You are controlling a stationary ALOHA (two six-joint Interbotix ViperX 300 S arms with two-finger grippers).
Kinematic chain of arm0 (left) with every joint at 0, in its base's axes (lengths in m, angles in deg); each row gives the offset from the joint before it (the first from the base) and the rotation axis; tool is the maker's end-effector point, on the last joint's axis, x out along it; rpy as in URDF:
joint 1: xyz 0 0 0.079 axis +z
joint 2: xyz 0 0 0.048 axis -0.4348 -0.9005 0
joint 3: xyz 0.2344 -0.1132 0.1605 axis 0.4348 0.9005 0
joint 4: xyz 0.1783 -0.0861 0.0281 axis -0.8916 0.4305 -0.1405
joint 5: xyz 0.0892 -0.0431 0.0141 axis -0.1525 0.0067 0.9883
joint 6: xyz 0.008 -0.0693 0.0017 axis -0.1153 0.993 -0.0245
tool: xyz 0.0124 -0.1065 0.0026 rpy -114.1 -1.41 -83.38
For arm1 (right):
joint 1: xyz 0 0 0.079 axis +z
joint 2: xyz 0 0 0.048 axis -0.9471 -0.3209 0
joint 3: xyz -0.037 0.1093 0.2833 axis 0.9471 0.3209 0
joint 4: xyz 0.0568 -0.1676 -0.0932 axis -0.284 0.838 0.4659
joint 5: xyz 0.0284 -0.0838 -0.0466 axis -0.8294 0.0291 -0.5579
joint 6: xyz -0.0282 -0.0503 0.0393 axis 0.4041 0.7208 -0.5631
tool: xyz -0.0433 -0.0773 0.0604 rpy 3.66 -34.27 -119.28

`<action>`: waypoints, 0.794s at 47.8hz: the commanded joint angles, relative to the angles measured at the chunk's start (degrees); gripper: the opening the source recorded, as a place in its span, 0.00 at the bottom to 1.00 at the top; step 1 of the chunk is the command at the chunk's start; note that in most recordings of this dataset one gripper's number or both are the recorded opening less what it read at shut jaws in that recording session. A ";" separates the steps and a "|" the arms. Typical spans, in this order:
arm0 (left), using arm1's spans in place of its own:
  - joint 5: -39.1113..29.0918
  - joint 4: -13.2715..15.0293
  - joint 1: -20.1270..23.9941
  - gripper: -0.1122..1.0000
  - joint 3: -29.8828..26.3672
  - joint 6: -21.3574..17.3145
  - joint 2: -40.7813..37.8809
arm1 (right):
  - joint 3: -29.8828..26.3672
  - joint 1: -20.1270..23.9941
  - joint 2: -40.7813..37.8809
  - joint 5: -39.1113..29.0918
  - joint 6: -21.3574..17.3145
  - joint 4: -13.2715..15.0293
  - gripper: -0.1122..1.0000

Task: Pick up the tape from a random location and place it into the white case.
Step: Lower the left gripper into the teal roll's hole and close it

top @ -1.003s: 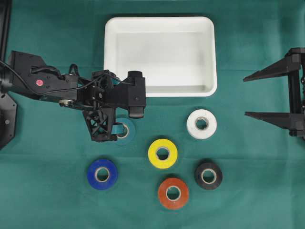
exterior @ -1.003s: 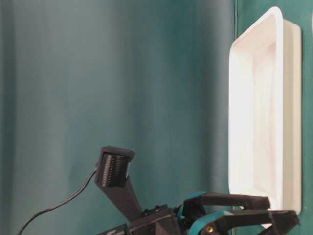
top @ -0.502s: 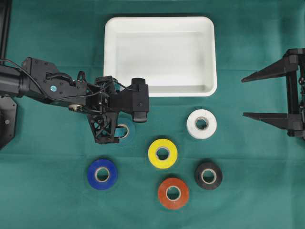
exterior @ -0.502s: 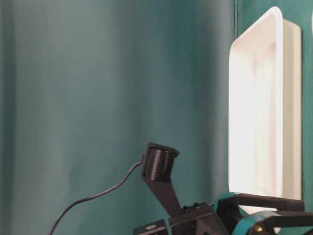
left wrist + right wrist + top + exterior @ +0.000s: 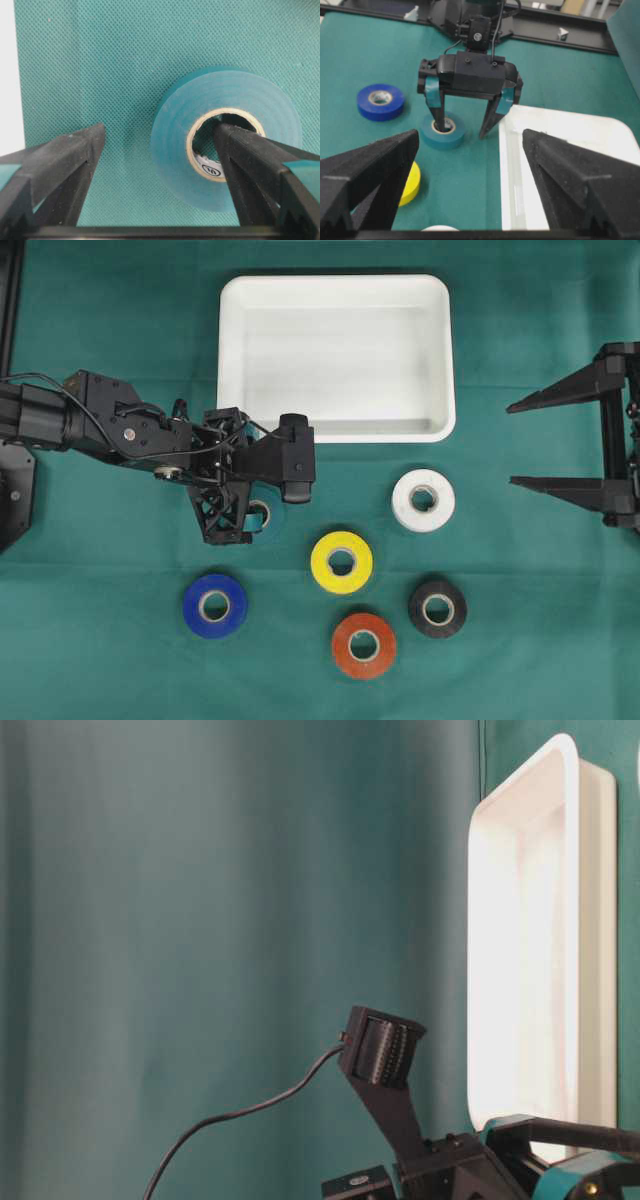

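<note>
1. Tape first: the teal roll of glossy plastic tape with a pale cardboard core (image 5: 226, 141) lies flat on the green woven cloth (image 5: 125, 60), and one finger (image 5: 250, 165) of your left gripper (image 5: 160, 150) stands inside its core hole, while the other finger (image 5: 60, 165) stands outside the roll on the cloth, clear of the outer wall.

2. Your fingers are spread wide and pinch nothing; the roll's wall sits between them, nearer the inner finger.

3. Judged from this, you are at the grasp step: the fingers straddle one side of the ring but have not closed.

4. Your next move calls for closing so the wall is clamped between the inner and outer finger, then lifting straight off the cloth and carrying the roll to the shallow white rectangular plastic case with rounded corners (image 5: 336, 358), which lies just beyond the outer finger.

5. Look at the roll: smooth, slightly translucent sides, a round even ring, printing faintly visible inside the core. It looks light and stiff enough to hold by one wall, though the glossy surface may slip.

6. Farther from the fingers lie a yellow roll (image 5: 341, 561), a blue roll (image 5: 215, 605), a white roll (image 5: 423, 500), an orange-red roll (image 5: 364, 645) and a black roll (image 5: 437, 608).

7. Your right gripper (image 5: 560, 440) hangs wide open and empty, well apart from everything.
</note>
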State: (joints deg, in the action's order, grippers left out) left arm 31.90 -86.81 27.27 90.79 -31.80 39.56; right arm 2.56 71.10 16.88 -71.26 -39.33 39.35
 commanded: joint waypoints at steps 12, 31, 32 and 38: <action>0.18 -0.09 -0.26 0.68 0.09 0.00 0.70 | -1.32 -0.09 -0.44 0.18 0.09 0.00 0.91; -0.09 -0.09 -0.97 0.29 0.44 0.00 1.05 | -1.41 -0.09 -0.53 0.18 0.09 0.00 0.91; -0.09 -0.09 -0.97 0.29 0.44 0.00 1.05 | -1.41 0.00 -0.53 0.18 0.09 0.09 0.91; -0.09 0.00 -1.05 0.29 0.35 0.09 1.05 | -1.41 0.00 -0.53 0.18 0.09 0.09 0.91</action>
State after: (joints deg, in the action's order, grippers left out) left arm 31.90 -86.81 26.56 91.49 -31.80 39.64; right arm 2.56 71.10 16.71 -71.35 -39.25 39.35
